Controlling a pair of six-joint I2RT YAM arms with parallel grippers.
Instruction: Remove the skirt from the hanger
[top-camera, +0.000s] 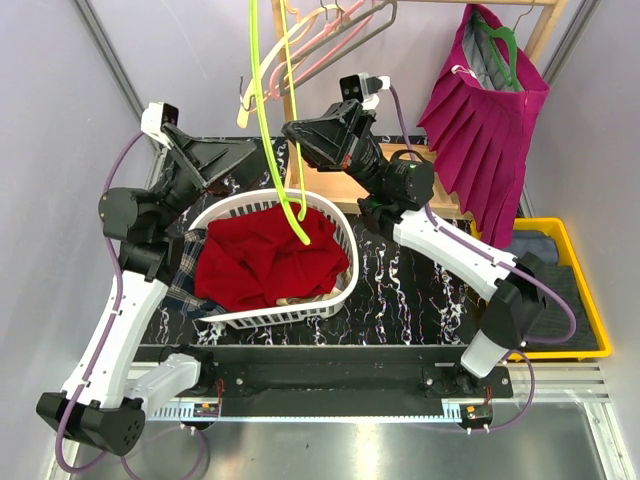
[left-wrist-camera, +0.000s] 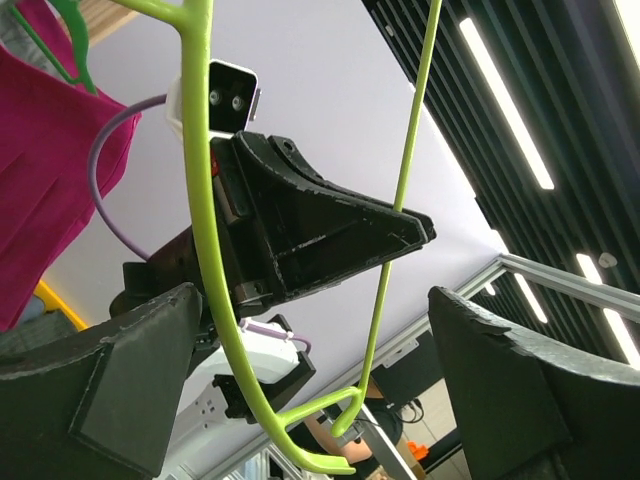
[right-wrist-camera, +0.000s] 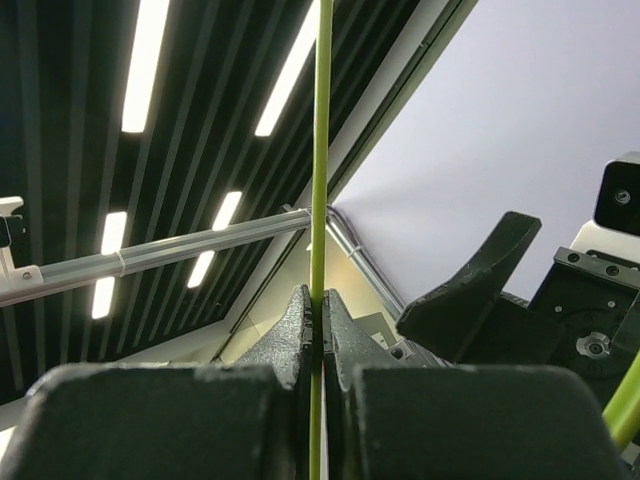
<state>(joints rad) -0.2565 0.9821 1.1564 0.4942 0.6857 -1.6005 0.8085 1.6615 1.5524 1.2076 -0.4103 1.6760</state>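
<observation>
A bare lime-green hanger (top-camera: 262, 100) hangs over the white basket (top-camera: 345, 275), its lower end high above the red skirt (top-camera: 265, 255) that lies crumpled inside. My right gripper (top-camera: 290, 132) is shut on one thin rod of the hanger (right-wrist-camera: 320, 150), which runs straight up between its jaws (right-wrist-camera: 320, 305). My left gripper (top-camera: 255, 155) is open. In the left wrist view the hanger's curved end (left-wrist-camera: 205, 250) hangs between the wide-apart fingers (left-wrist-camera: 315, 380) without touching either. No cloth is on the hanger.
A magenta pleated skirt (top-camera: 490, 130) hangs on a dark green hanger at the right of the rack. Pink and cream hangers (top-camera: 330, 30) hang on the rail behind. A plaid cloth (top-camera: 185, 275) lies left of the basket. A yellow tray (top-camera: 570, 280) sits at the right.
</observation>
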